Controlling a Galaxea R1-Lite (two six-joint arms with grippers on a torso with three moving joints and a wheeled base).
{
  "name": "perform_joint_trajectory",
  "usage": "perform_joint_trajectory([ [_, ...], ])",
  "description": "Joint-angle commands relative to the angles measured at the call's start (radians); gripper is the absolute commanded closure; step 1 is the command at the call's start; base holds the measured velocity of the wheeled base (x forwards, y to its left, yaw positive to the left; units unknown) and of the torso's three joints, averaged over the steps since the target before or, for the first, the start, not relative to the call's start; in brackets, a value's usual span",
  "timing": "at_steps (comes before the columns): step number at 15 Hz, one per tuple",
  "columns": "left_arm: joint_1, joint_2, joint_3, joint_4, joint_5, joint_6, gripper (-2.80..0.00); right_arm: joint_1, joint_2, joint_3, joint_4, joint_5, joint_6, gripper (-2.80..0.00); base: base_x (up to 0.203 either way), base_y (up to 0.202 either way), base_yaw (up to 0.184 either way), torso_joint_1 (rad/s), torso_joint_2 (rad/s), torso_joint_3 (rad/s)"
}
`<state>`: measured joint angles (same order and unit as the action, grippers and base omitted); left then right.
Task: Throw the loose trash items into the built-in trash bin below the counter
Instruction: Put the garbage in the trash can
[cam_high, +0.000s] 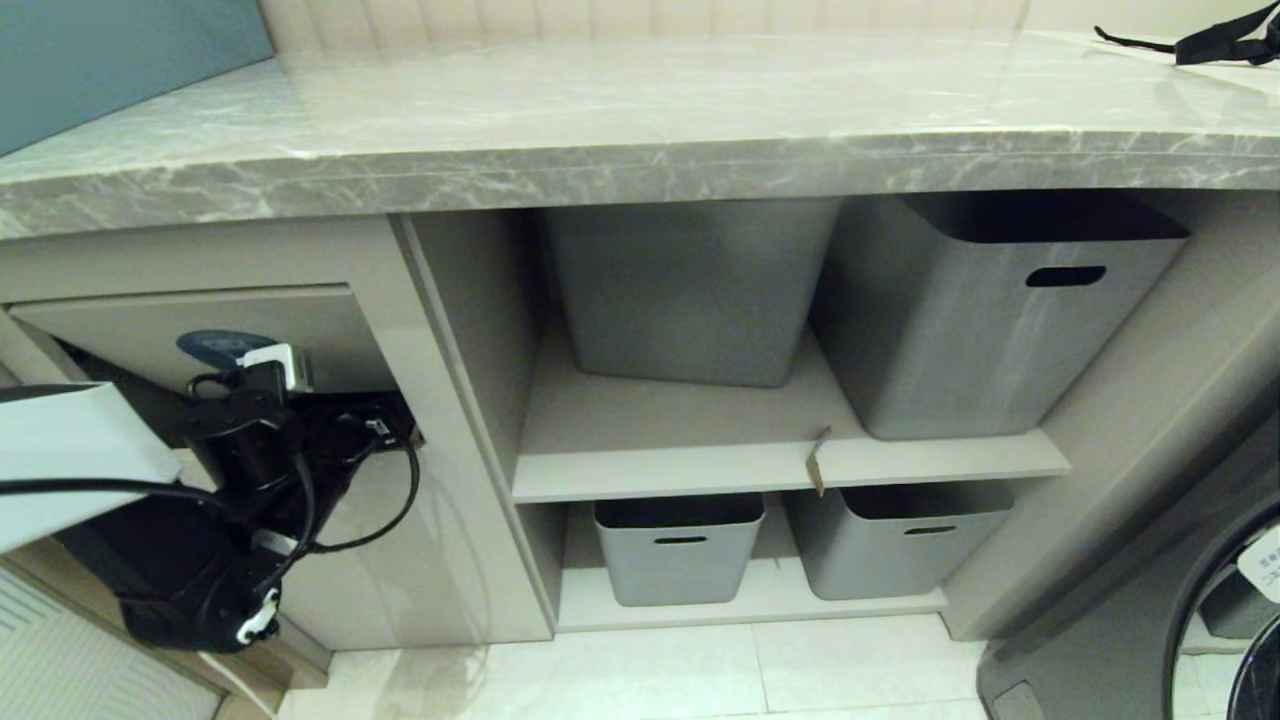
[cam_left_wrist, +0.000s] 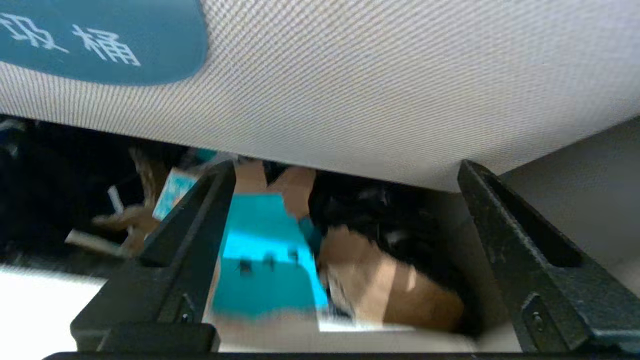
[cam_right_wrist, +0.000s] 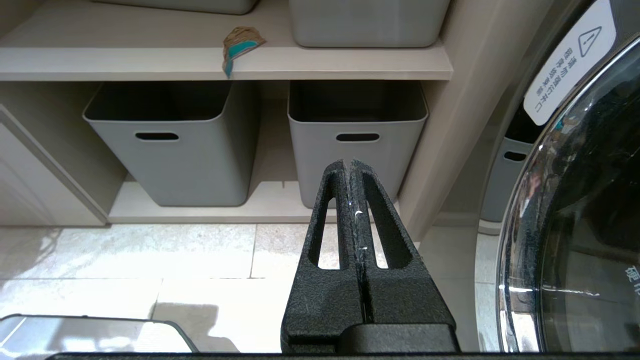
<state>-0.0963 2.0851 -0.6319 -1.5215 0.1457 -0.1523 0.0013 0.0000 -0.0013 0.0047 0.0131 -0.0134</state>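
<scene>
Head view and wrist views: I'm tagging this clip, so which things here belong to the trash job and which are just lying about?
Job:
left gripper, open at the flap
built-in trash bin
cardboard scraps inside
scrap on the shelf edge
counter

Lying about:
grey tubs
black strapped bag
washing machine
right gripper, shut, parked

White arm (cam_high: 70, 450) — black wrist, looped cables (cam_high: 390, 500).

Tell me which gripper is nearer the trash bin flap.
Left. The left gripper is at the opening under the trash bin flap; the right gripper hangs by the lower tubs, well away.
</scene>
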Motion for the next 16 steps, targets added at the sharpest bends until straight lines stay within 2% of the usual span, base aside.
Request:
perform_joint_trajectory([
  [1, 0.0, -0.055, 0.05, -0.009, 0.006, -0.002, -2.8, 0.0, 0.0, 0.001, 0.0, 0.001, -0.002, 0.0, 0.0, 0.0, 0.0, 0.0, 0.0, 0.0],
  [3, 0.007, -0.094, 0.098, -0.009, 0.014, -0.004, -2.8, 0.0, 0.0, 0.001, 0.0, 0.001, 0.0, 0.0, 0.0, 0.0, 0.0, 0.0, 0.0, 0.0],
  [6, 0.018, -0.113, 0.071, -0.009, 0.013, 0.001, -2.8, 0.0, 0.0, 0.0, 0.0, 0.001, -0.001, 0.0, 0.0, 0.0, 0.0, 0.0, 0.0, 0.0],
  [9, 0.022, -0.139, 0.152, -0.009, 0.02, 0.001, -2.8, 0.0, 0.0, 0.0, 0.0, 0.001, 0.0, 0.0, 0.0, 0.0, 0.0, 0.0, 0.0, 0.0],
  [12, 0.024, -0.145, 0.18, -0.009, 0.061, -0.003, -2.8, 0.0, 0.0, 0.0, 0.0, 0.001, -0.001, 0.0, 0.0, 0.0, 0.0, 0.0, 0.0, 0.0],
  [16, 0.023, -0.149, 0.231, -0.009, 0.068, -0.006, -2.8, 0.0, 0.0, 0.001, 0.0, 0.001, 0.0, 0.0, 0.0, 0.0, 0.0, 0.0, 0.0, 0.0],
])
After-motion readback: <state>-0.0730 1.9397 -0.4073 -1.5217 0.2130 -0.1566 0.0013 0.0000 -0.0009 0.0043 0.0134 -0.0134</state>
